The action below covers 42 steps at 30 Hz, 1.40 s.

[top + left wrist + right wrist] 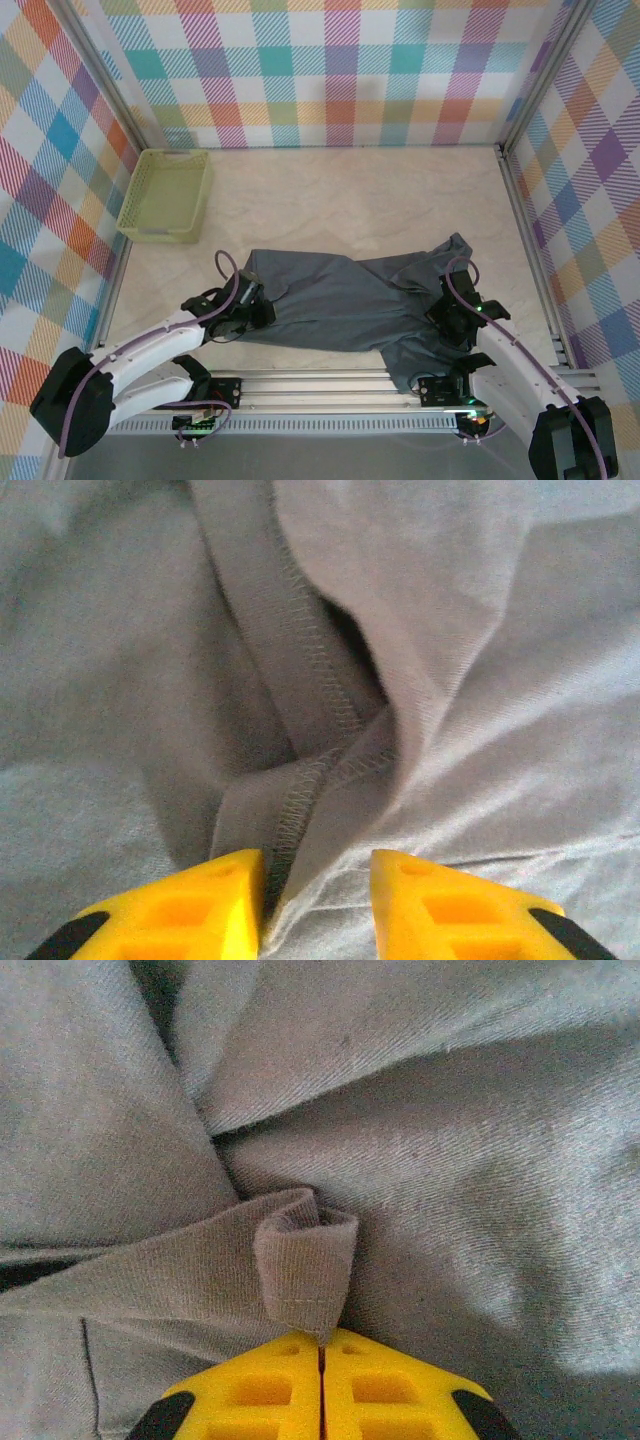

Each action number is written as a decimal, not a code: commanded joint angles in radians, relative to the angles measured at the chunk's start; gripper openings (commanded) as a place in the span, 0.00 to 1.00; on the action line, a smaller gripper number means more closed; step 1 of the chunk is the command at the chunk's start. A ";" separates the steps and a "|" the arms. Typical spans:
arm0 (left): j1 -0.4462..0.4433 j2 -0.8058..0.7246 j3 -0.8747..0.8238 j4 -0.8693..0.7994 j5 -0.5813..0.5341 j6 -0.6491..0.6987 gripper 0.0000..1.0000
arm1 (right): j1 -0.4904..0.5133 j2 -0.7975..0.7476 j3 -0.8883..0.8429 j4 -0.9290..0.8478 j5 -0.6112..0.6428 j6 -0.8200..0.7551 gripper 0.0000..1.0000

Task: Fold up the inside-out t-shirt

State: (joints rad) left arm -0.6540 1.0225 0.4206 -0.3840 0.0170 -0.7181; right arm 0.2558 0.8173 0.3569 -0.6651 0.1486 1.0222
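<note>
The inside-out t-shirt [350,300], plain dark grey cloth, lies rumpled across the near middle of the table, and one corner hangs over the front rail. My left gripper [262,312] is at the shirt's left edge. In the left wrist view its yellow fingers [200,905] stand apart, the left gripper [317,865] open over a stitched seam fold of the t-shirt [500,680]. My right gripper [447,318] is at the shirt's right side. Seen from the right wrist, the right gripper [322,1338] is shut on a small rolled hem of the t-shirt [450,1160].
A lime-green mesh basket [165,193] stands at the far left of the table. An aluminium rail [300,380] runs along the near edge between the arm bases. Plaid walls close in the table on the left, back and right.
</note>
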 commanded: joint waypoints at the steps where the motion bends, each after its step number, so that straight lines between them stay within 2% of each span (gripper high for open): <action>1: -0.009 0.029 0.013 0.020 -0.006 0.018 0.22 | 0.002 0.002 0.039 -0.016 0.008 -0.016 0.09; 8: -0.001 0.029 0.080 -0.046 -0.081 0.049 0.01 | 0.002 0.004 0.075 -0.021 0.022 -0.030 0.09; 10: 0.032 0.032 0.145 -0.058 -0.096 0.089 0.00 | 0.002 0.012 0.118 -0.016 0.044 -0.051 0.09; 15: 0.212 0.081 0.392 -0.085 -0.126 0.187 0.00 | 0.002 0.095 0.329 -0.008 0.083 -0.121 0.08; 19: 0.382 0.109 0.477 -0.079 -0.124 0.163 0.00 | 0.002 0.129 0.423 -0.013 0.057 -0.126 0.07; 23: 0.434 0.102 0.411 -0.078 -0.102 0.129 0.00 | 0.007 0.049 0.343 -0.043 0.000 -0.062 0.06; 28: 0.435 0.081 0.221 -0.040 0.020 0.107 0.00 | 0.083 -0.114 0.037 -0.087 -0.121 0.127 0.07; 29: 0.434 0.076 0.193 -0.033 0.029 0.103 0.00 | 0.098 -0.134 -0.016 -0.080 -0.146 0.156 0.08; 32: 0.434 0.078 0.119 -0.022 0.040 0.107 0.00 | 0.118 -0.182 -0.088 -0.076 -0.175 0.159 0.29; 34: 0.433 0.085 0.108 -0.018 0.061 0.110 0.00 | 0.118 -0.193 -0.012 -0.135 -0.103 0.116 0.45; 36: 0.431 0.081 0.111 -0.021 0.059 0.109 0.00 | 0.117 -0.151 0.109 -0.178 -0.005 0.026 0.55; 39: 0.432 0.076 0.123 -0.028 0.048 0.111 0.00 | 0.118 0.014 0.292 -0.173 0.104 -0.132 0.59; 42: 0.431 0.076 0.124 -0.015 0.058 0.102 0.00 | 0.118 0.240 0.432 -0.076 0.084 -0.299 0.59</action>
State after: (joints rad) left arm -0.2329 1.1152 0.5262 -0.4114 0.0631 -0.6067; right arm 0.3683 0.9203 0.7010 -0.7929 0.1822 0.9199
